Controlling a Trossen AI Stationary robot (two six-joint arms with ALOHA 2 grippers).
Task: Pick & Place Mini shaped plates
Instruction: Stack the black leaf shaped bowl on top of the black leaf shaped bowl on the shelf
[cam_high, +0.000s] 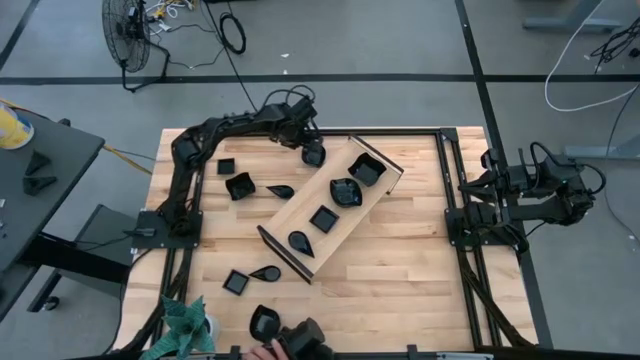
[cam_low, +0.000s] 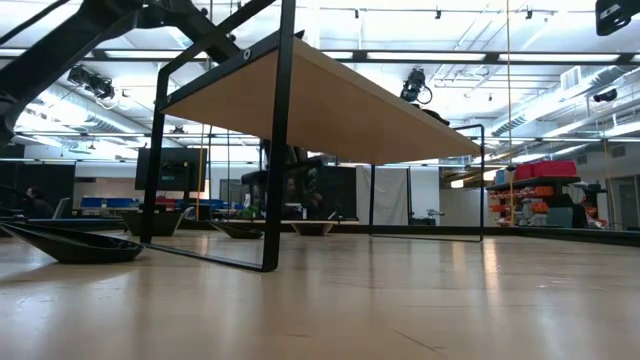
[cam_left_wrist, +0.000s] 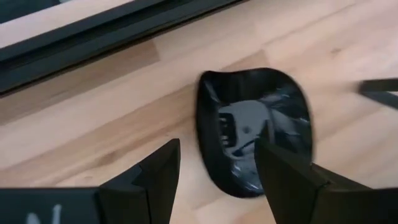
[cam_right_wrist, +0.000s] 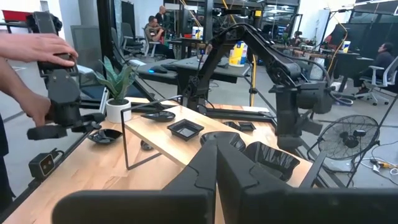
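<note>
Several small glossy black dishes lie about. Some sit in the long light-wood tray (cam_high: 330, 205), which lies slantwise mid-table; others rest on the table to its left (cam_high: 240, 185) and near the near edge (cam_high: 236, 282). My left gripper (cam_high: 312, 150) is open above a wavy-rimmed dish (cam_left_wrist: 249, 118) that rests flat on the table by the tray's far end. One finger (cam_left_wrist: 283, 177) stands over the dish's hollow, the other (cam_left_wrist: 158, 177) outside its rim. My right gripper (cam_right_wrist: 216, 163) is shut and waits at the table's right edge (cam_high: 470, 190). My left gripper comes at the wavy-rimmed dish from above, its open fingers on either side of the rim (cam_left_wrist: 208, 155). I cannot tell whether either finger touches the dish.
A person's hands (cam_right_wrist: 43, 50) hold a black device (cam_high: 300, 340) at the table's near edge, beside a potted plant (cam_high: 185, 325) and one more dish (cam_high: 265, 322). A black frame rail (cam_left_wrist: 93, 40) runs along the far edge. The table between the tray and the right arm is bare wood.
</note>
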